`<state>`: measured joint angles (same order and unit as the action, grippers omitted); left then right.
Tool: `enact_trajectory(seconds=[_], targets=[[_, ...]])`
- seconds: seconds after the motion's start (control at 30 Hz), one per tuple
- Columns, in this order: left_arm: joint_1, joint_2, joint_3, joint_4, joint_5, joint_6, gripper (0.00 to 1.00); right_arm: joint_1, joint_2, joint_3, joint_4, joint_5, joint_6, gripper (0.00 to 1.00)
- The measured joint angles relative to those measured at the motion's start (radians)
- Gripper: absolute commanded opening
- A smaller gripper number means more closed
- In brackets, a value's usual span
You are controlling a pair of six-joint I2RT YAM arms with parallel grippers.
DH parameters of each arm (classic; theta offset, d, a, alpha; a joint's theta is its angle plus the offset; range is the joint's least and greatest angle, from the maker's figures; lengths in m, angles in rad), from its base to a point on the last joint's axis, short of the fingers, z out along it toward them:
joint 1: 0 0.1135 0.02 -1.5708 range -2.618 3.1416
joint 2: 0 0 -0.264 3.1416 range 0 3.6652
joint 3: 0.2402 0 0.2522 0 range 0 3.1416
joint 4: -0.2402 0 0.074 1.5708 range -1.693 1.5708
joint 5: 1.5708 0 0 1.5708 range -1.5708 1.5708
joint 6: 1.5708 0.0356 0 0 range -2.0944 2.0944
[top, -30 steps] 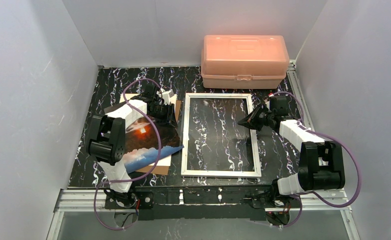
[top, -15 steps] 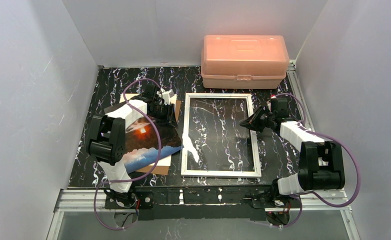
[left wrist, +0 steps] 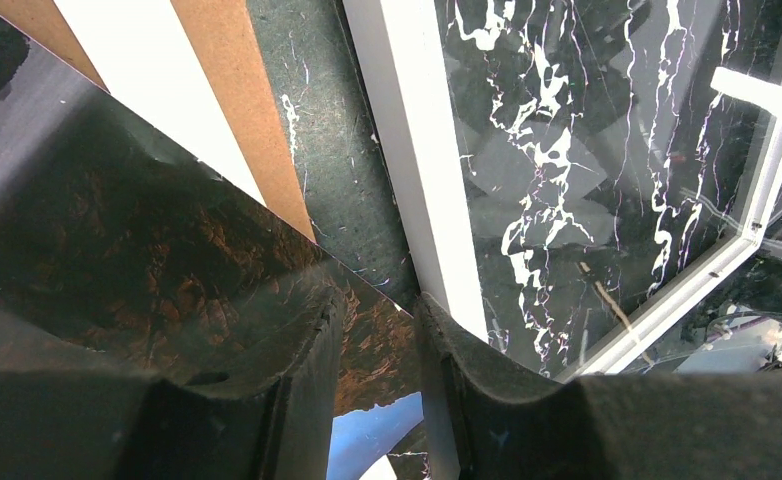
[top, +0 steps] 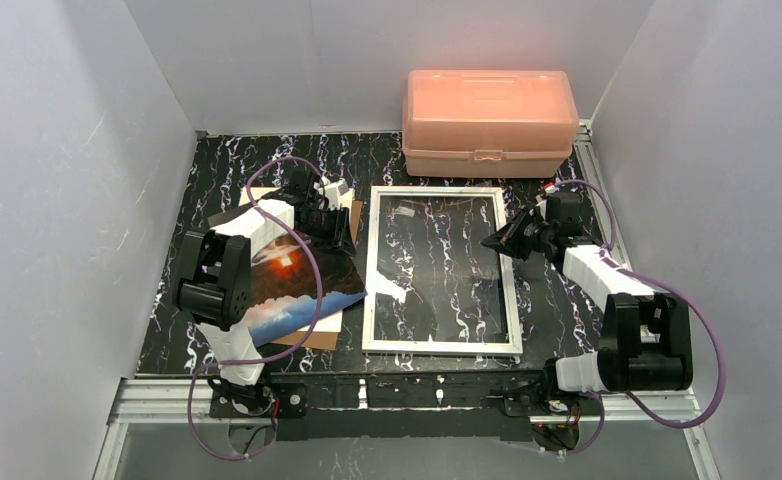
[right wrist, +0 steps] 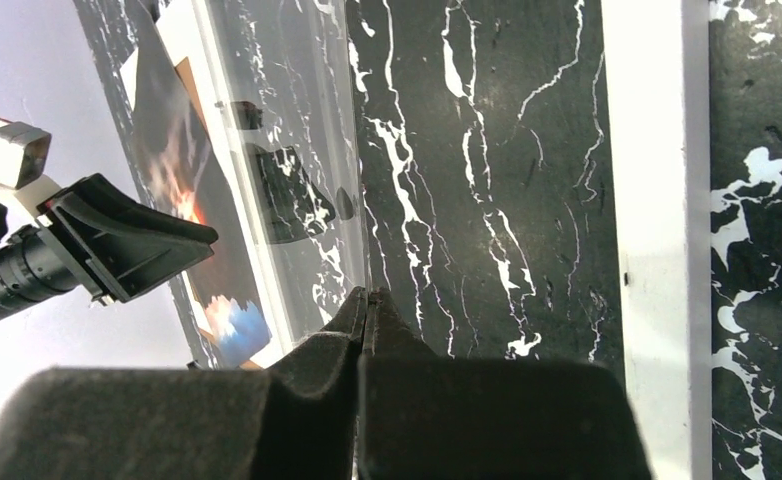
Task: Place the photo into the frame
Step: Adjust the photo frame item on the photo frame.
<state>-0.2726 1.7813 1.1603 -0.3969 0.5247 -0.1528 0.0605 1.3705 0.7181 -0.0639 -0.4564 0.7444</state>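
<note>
The white frame [top: 370, 270] lies flat mid-table. My right gripper [top: 489, 243] is shut on the right edge of its clear pane [top: 437, 260] and holds that edge tilted up off the frame. The wrist view shows the fingertips [right wrist: 367, 295] pinched on the thin pane [right wrist: 287, 150], with the frame's right rail [right wrist: 647, 200] beside them. The photo [top: 287, 275], dark clouds with an orange glow, lies left of the frame. My left gripper [left wrist: 379, 305] stands low over the photo's [left wrist: 167, 260] right edge beside the frame's left rail [left wrist: 417, 180]. Its jaws are slightly apart, and the photo shows flat beneath the gap.
A brown backing board [top: 322, 335] lies under the photo, its edge showing in the left wrist view [left wrist: 237, 100]. A pink plastic box [top: 487, 115] stands behind the frame at the back wall. White walls close in both sides.
My right gripper has drawn slightly rightward and raised the pane's right edge a little, and the reflections on the pane have shifted. The left arm and the photo have not moved.
</note>
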Motion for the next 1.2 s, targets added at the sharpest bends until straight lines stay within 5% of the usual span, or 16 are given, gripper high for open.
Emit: enact_trajectory(seconds=[1.2], targets=[[-0.009, 0.0, 0.0, 0.0, 0.008, -0.002, 0.3, -0.027, -0.034, 0.012, -0.02, -0.018, -0.018, 0.01]])
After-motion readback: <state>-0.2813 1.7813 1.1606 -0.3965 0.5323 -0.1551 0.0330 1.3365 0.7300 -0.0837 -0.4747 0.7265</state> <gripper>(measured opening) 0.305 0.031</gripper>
